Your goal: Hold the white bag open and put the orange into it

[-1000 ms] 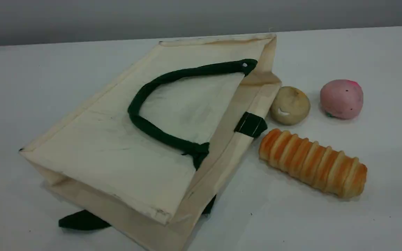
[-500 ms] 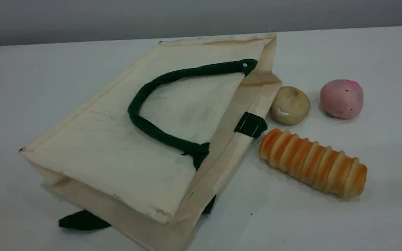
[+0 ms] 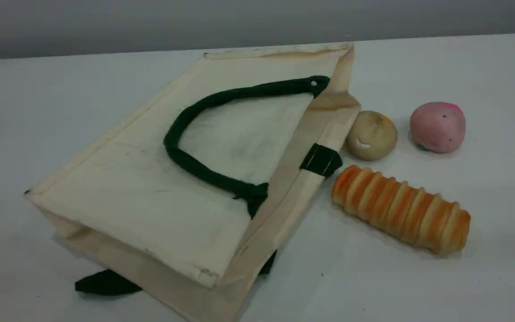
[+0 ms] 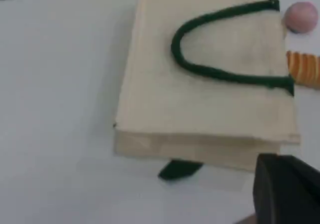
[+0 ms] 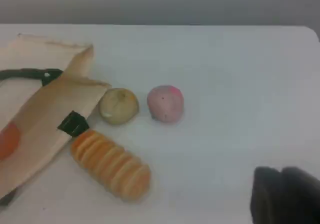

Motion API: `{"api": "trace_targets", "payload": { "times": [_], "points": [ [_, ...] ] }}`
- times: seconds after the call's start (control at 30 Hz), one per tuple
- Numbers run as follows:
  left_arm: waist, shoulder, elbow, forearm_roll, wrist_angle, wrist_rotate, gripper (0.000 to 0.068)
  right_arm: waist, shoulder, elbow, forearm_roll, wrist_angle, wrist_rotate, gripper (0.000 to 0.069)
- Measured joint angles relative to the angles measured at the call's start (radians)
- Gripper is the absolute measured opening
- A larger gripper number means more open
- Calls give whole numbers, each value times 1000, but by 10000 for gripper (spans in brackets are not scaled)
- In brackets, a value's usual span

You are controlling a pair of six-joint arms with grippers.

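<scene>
Bag check: the white bag (image 3: pixel 150 197) lies flat on its side across the left and centre of the scene view. Its mouth edge runs along the right side of the bag, toward the toys. One dark green handle (image 3: pixel 181 120) rests in a loop on the upper panel, and a green strap patch (image 3: pixel 321 159) sits on the folded rim. From the scene view I see nothing inside it.

In the right wrist view a soft orange patch, the orange (image 5: pixel 7 140), shows at the far left edge against the bag's cream cloth. I cannot tell whether it sits inside the mouth or on the flap.

On the table (image 3: pixel 418 286), right of the bag, sit three items:
- a beige ball (image 3: pixel 371 135), just beside the rim;
- a pink ball (image 3: pixel 437 127), further right;
- a striped bread loaf (image 3: pixel 401 209), below them.

The left gripper (image 4: pixel 285 186) shows as a dark tip in the lower right of its own view. Its jaws are fully closed, it holds nothing, and it is off the bag's near edge. The right gripper (image 5: pixel 285 196) is a dark blur in the lower right of its view, well apart from the toys. I cannot tell how far its jaws stand.
</scene>
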Motion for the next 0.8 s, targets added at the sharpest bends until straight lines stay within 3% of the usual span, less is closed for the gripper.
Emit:
{"api": "trace_targets", "payload": {
  "times": [0.2,0.43,0.6,0.7,0.8],
  "points": [
    [-1,0,9,-7,1,1,18,-9,0,0,0,0,0,54],
    [-1,0,9,-7,4,1,27,-127,0,0,0,1,0,59],
    [3,-1,8,-6,6,-1,28,-136,0,0,0,1,0,68],
    [67,-1,8,-12,6,0,31,-136,0,0,0,1,0,71],
    [190,-1,8,-10,6,0,34,-135,0,0,0,1,0,75]
  ]
}}
